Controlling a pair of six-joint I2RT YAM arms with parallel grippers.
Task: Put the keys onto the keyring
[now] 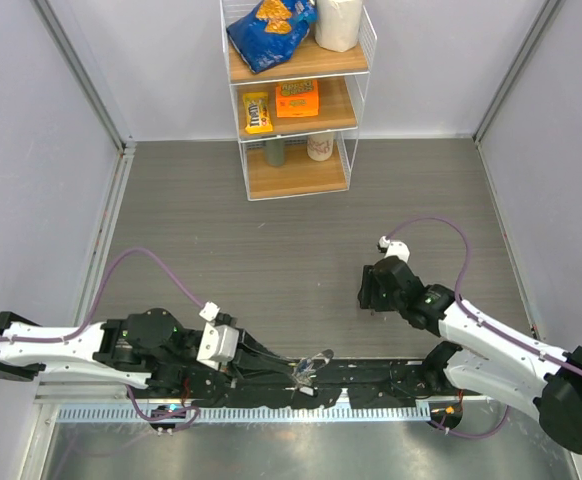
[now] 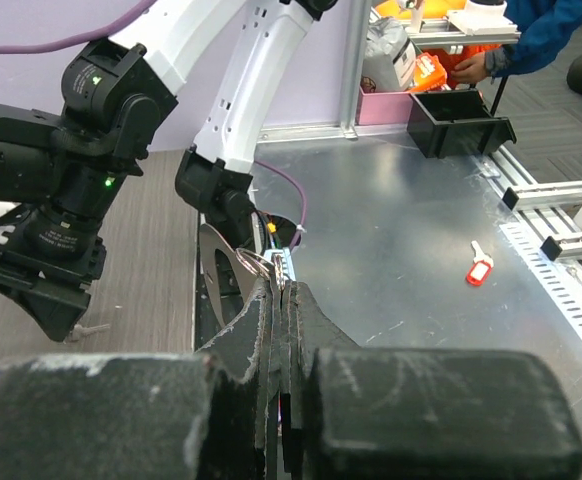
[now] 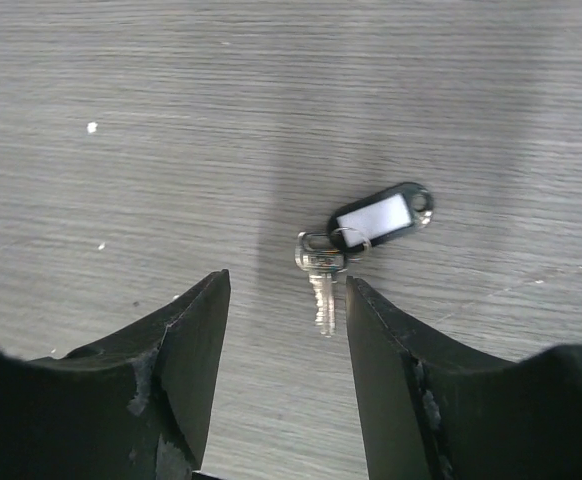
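A small silver key (image 3: 321,282) lies flat on the wooden table, joined by a little ring to a black tag with a white label (image 3: 381,215). My right gripper (image 3: 286,292) hovers just above it, open, with the key's blade just inside the right finger (image 3: 376,350) and nothing held. From above, the right gripper (image 1: 374,298) points down at the table and hides the key. My left gripper (image 2: 283,288) is shut on the keyring (image 2: 214,268), a grey metal loop with thin silver wire, held up at the table's near edge (image 1: 311,368).
A wire shelf (image 1: 296,95) with snacks and cups stands at the back. Grey walls close in both sides. A key with a red tag (image 2: 479,268) lies on the metal surface beyond the table's near edge. A black rail (image 1: 371,378) runs between the arm bases.
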